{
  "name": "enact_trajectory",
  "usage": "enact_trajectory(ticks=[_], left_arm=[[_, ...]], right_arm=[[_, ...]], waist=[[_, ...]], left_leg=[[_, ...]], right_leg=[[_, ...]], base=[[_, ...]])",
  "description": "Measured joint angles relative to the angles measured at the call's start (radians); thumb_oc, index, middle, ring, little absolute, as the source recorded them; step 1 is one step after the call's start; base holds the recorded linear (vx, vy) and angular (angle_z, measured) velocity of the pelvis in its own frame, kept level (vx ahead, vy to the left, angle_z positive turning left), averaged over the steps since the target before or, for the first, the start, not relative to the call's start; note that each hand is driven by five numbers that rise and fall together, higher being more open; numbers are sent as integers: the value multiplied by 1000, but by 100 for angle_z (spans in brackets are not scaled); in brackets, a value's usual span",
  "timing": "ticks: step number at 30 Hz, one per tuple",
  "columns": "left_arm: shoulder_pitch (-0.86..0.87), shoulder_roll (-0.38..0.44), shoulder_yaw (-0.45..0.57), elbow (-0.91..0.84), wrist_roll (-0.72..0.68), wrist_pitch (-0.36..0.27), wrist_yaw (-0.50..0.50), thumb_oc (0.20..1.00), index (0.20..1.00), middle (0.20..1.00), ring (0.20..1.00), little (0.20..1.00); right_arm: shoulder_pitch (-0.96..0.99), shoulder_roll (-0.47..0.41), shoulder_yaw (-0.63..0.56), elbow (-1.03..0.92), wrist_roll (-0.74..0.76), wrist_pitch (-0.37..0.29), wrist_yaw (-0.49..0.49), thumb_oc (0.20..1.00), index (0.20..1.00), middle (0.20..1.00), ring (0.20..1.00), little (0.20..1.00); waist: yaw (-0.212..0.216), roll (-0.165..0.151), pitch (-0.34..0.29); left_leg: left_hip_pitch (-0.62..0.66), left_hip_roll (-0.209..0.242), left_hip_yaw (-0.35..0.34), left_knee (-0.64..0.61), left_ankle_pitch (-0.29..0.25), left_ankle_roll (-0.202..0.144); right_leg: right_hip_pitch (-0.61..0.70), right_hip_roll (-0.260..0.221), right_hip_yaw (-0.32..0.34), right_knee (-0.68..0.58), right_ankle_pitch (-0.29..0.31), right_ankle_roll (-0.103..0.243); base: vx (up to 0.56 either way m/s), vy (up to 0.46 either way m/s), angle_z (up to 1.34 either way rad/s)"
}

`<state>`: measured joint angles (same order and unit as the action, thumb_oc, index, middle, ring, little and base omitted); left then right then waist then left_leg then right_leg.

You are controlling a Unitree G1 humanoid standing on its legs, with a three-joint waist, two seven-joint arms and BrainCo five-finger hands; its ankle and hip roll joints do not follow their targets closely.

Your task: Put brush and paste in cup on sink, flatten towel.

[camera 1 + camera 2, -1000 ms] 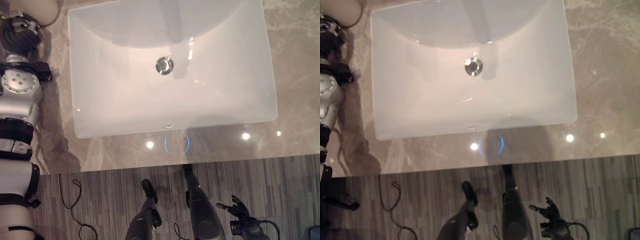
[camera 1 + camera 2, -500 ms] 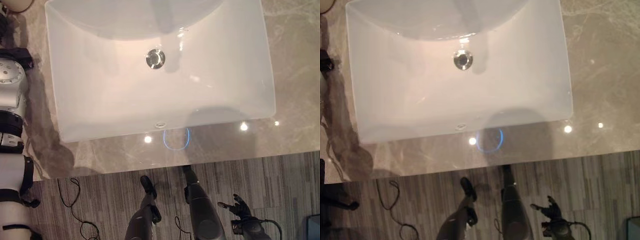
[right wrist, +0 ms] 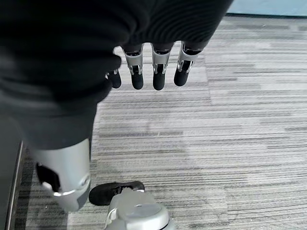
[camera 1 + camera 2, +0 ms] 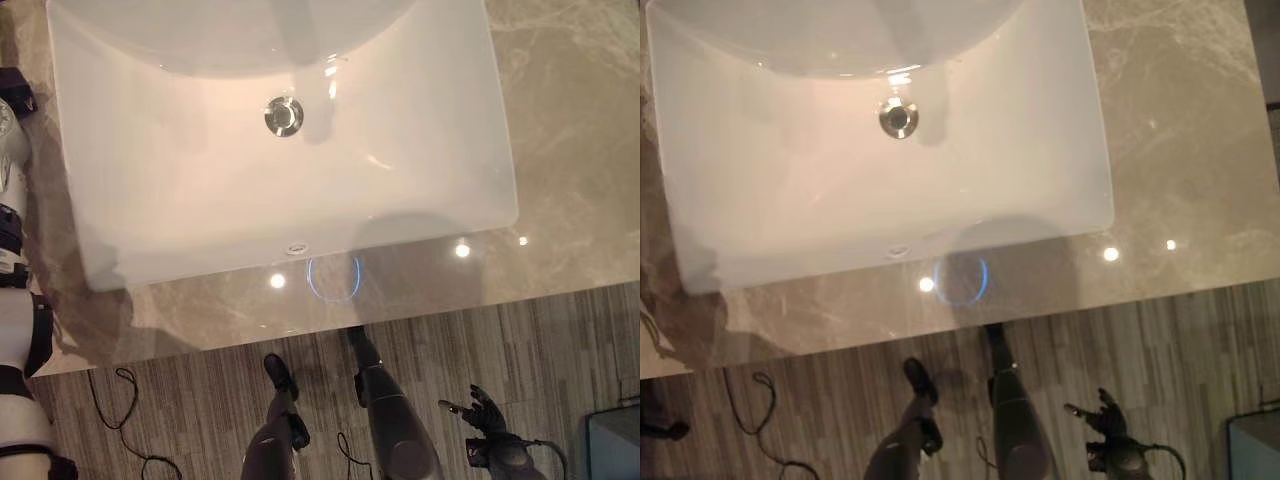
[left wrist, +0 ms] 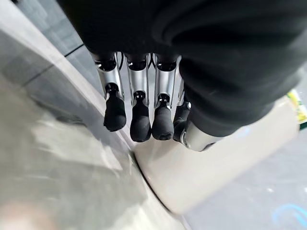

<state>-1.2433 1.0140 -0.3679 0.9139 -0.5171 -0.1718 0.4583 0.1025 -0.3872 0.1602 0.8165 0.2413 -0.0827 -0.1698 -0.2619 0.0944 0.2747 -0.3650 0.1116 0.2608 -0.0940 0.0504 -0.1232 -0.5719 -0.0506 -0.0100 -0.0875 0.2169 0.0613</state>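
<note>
White sink (image 4: 430,150) was cut off at the top edge, marble tabletop (image 4: 570,130) around it. Right hand (image 3: 153,72) hung over floor (image 3: 249,143), fingers relaxed, empty. Left hand (image 5: 139,115) closed, holding a pale rounded cup.

White basin set in a marble counter, striped floor below.

White rectangular sink (image 4: 840,190) with a round metal drain (image 4: 898,118) in its floor and a small overflow slot at its near wall; grey-brown marbled countertop (image 4: 1180,150) surrounds it, carrying bright light spots and a blue ring reflection (image 4: 961,279). Right hand (image 4: 1102,418) hangs low over the grey striped floor (image 4: 1180,350), well apart from the sink, fingers loosely spread and holding nothing. A pale bin corner (image 4: 1255,445) stands just beside the hand, on its outer side.
</note>
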Motion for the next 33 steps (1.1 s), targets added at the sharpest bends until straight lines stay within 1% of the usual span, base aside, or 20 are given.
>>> enact_trajectory(ticks=[3, 8, 12, 14, 15, 17, 19, 20, 21, 22, 23, 24, 25, 26, 27, 28, 29, 30, 31, 33], left_arm=[[7, -20, 2, 6, -17, -1, -33, 200, 200, 200, 200, 200], [7, -59, 6, 52, -16, 3, -39, 200, 200, 200, 200, 200], [83, -115, 48, 38, -15, 7, -37, 200, 200, 200, 200, 200], [222, -168, 151, -117, -18, 7, -27, 200, 200, 200, 200, 200], [364, -207, 177, -275, -12, -8, -15, 200, 200, 200, 200, 200], [505, -256, 193, -427, 0, -22, -2, 200, 200, 200, 200, 200], [631, -295, 240, -533, 20, -36, -1, 200, 200, 200, 200, 200], [703, -337, 288, -580, 24, -44, -1, 200, 200, 200, 200, 200], [748, -366, 297, -592, 27, -62, 4, 200, 200, 200, 200, 200], [853, -436, 359, -653, 24, -67, -2, 288, 288, 288, 288, 288], [893, -440, 363, -670, 20, -71, -2, 416, 416, 416, 416, 416], [956, -441, 375, -715, 16, -80, -12, 576, 576, 576, 576, 576], [983, -439, 377, -733, 16, -84, -16, 875, 875, 875, 875, 875], [1015, -453, 398, -762, 16, -85, -33, 1000, 1000, 1000, 1000, 1000], [1030, -476, 408, -790, 16, -86, -41, 1000, 1000, 1000, 1000, 1000], [1091, -488, 413, -845, 17, -90, -54, 1000, 1000, 1000, 1000, 1000], [1123, -495, 439, -866, 18, -89, -77, 1000, 1000, 1000, 1000, 1000], [1161, -496, 455, -883, 20, -90, -87, 1000, 1000, 1000, 1000, 1000], [1211, -492, 481, -910, 28, -90, -101, 1000, 1000, 1000, 1000, 1000], [1234, -490, 513, -930, 29, -94, -135, 1000, 1000, 1000, 1000, 1000]], right_arm=[[11, 3, 0, 2, 0, 4, 1, 1000, 1000, 1000, 1000, 1000], [9, 8, 1, -2, 0, 19, 2, 1000, 1000, 1000, 1000, 1000], [8, 7, 1, 1, 0, 21, 2, 1000, 1000, 1000, 1000, 1000], [2, 6, 2, 0, -2, 36, 2, 1000, 1000, 1000, 1000, 1000], [5, 6, 2, 6, -6, 42, 3, 1000, 1000, 1000, 1000, 1000], [3, 2, 0, 16, -22, 44, 3, 1000, 1000, 1000, 1000, 1000], [-2, -5, -3, 22, -24, 49, 3, 1000, 1000, 1000, 1000, 1000], [-2, -8, -4, 29, -27, 53, 4, 1000, 1000, 1000, 1000, 1000], [6, -11, -5, 33, -28, 56, 4, 1000, 1000, 1000, 1000, 1000], [9, -15, -11, 89, -48, 58, 16, 1000, 1000, 1000, 1000, 1000], [9, -16, -13, 98, -52, 62, 20, 1000, 1000, 1000, 1000, 1000], [15, -16, -17, 121, -58, 64, 22, 1000, 1000, 1000, 1000, 1000], [12, -17, -24, 128, -61, 65, 23, 1000, 1000, 1000, 1000, 1000], [-2, -14, -26, 167, -61, 64, 23, 1000, 1000, 1000, 1000, 1000], [-6, -8, -26, 194, -62, 64, 24, 1000, 1000, 1000, 1000, 1000], [-10, 1, -28, 224, -66, 75, 30, 1000, 1000, 1000, 1000, 1000], [-11, -1, -31, 232, -72, 79, 35, 1000, 1000, 1000, 1000, 1000], [-8, -12, -38, 229, -83, 77, 42, 1000, 1000, 1000, 1000, 1000], [-5, -29, -60, 229, -99, 78, 43, 1000, 1000, 1000, 1000, 1000], [-6, -51, -73, 222, -103, 80, 48, 1000, 1000, 1000, 1000, 1000]], waist=[[1, -9, -5], [2, -9, -7], [5, -8, -11], [11, -5, -12], [14, -4, -13], [34, -3, -16], [41, 1, -16], [41, 2, -17], [44, 2, -17], [50, 0, -19], [64, -3, -21], [81, -9, -29], [94, -7, -30], [108, -6, -30], [111, -7, -30], [139, -18, -38], [143, -31, -44], [154, -36, -49], [167, -35, -57], [178, -37, -61]], left_leg=[[16, 0, 14, 0, 0, 0], [38, 1, 25, 0, 0, 0], [88, 8, 22, 0, 0, -1], [118, 19, 10, 0, 0, -2], [150, 23, -6, 0, 4, -8], [178, 33, -13, 0, 4, -8], [184, 39, -39, 0, 5, -11], [199, 42, -51, 0, 5, -11], [213, 45, -61, 1, 7, -11], [249, 54, -66, 9, 8, -12], [250, 51, -80, 24, 10, -11], [241, 53, -108, 41, 9, -10], [236, 58, -120, 43, 4, -5], [212, 69, -154, 69, -11, -3], [192, 74, -185, 105, -28, -6], [190, 75, -224, 126, -52, -9], [194, 63, -244, 134, -55, -5], [205, 51, -257, 128, -58, 13], [208, 49, -254, 120, -66, 32], [190, 43, -253, 113, -74, 37]], right_leg=[[7, 1, 12, 0, 5, -2], [22, 1, 26, 0, 12, -4], [75, 7, 23, 0, 6, -7], [113, 9, 7, 0, -3, -4], [153, 13, -8, 0, -9, -8], [191, 19, -30, 0, -25, -13], [217, 20, -57, 0, -32, -13], [240, 20, -71, 0, -38, -17], [263, 22, -82, 1, -44, -19], [320, 17, -119, 0, -60, -36], [335, 23, -132, 1, -69, -29], [350, 20, -143, 1, -74, -23], [350, 26, -160, 11, -80, -27], [350, 36, -173, 35, -96, -39], [350, 42, -182, 59, -114, -45], [352, 44, -198, 97, -144, -47], [355, 33, -193, 101, -150, -44], [361, 31, -188, 99, -152, -44], [367, 28, -191, 103, -156, -40], [367, 5, -205, 95, -154, -26]], base=[[-2, 14, -9], [-6, 3, -8], [20, -44, 0], [20, -53, 14], [2, -44, 21], [0, -85, 29], [-16, -77, 37], [-32, -55, 40], [-62, -128, 62], [-49, -76, 63], [-82, -172, 72], [-66, -138, 51], [-57, -137, 57], [11, -65, 63], [54, -11, 81], [92, 24, 61], [47, 52, 28], [101, 120, -2], [117, 122, 9], [122, 105, 35]])
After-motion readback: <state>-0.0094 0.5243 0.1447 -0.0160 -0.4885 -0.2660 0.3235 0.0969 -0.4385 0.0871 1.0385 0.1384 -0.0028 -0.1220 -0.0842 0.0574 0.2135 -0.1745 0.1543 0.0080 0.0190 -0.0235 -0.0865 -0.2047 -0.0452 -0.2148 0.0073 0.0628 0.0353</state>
